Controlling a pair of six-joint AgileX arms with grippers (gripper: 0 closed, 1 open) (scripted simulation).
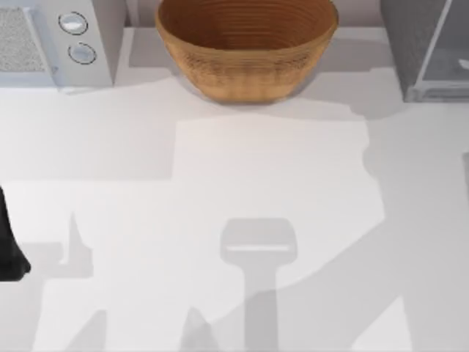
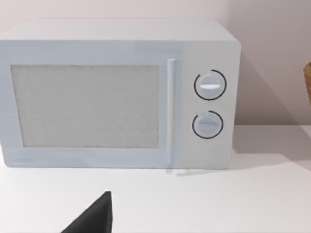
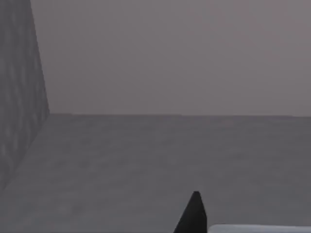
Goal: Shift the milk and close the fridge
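The fridge stands at the tabletop's far right corner, beside the basket. The left arm sits at the left edge; its fingers' state I cannot tell

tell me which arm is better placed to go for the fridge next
Probably the right. The fridge stands at the table's far right corner, on that arm's side, and the right wrist view looks along a speckled grey wall. The left arm sits at the left edge, facing the microwave.

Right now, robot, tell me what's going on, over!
Left arm parked at table's left edge, facing the microwave. Fridge back right, basket back centre. Nothing blocking the table.
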